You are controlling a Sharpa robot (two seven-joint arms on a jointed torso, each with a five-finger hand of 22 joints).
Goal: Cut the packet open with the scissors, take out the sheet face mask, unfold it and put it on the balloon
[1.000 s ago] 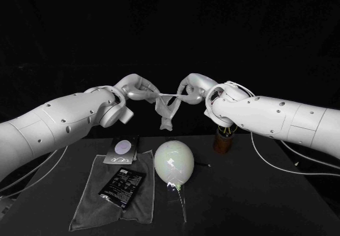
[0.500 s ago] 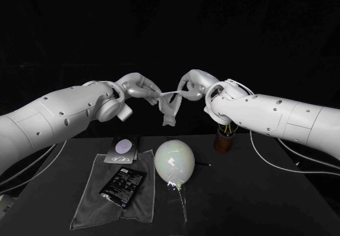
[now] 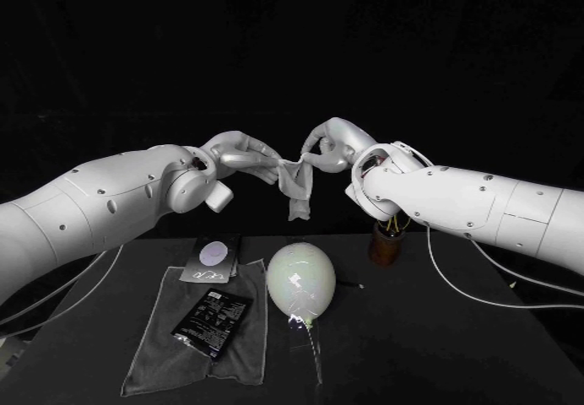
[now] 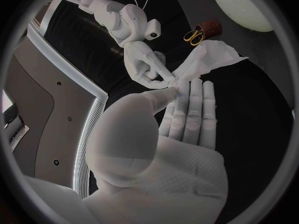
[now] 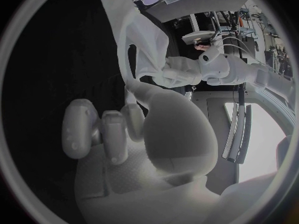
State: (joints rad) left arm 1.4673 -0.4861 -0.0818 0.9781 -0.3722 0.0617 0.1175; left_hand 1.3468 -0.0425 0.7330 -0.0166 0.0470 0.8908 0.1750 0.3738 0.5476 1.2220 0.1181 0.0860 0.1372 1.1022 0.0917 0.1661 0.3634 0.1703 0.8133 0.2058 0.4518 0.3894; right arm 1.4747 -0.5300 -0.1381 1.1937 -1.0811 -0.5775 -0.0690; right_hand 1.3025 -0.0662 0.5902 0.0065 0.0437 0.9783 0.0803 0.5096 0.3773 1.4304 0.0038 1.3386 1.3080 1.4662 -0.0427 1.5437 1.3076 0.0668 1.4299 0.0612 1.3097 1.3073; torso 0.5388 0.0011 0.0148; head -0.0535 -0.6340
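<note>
High above the tabletop (image 3: 426, 337), pinching the sheet face mask (image 3: 296, 187) between left hand (image 3: 247, 156) and right hand (image 3: 327, 148), both grasping its top edge, close together. Hanging crumpled, well above the balloon (image 3: 300, 277). Beside that, on a grey cloth (image 3: 159, 354), the black packet (image 3: 209, 321).

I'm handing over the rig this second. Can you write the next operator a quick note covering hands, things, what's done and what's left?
Left robot hand: raised above the table, holding one end of the mask.
Right robot hand: holding the other end, close to the left one.
Mask: hangs bunched between them, not spread.
Balloon: bare, lying on the table beside the cloth.
Packet: on the cloth.
Scissors: in the cup.
Done: mask out of the packet.
Left: unfold it and lay it on the balloon.
</note>
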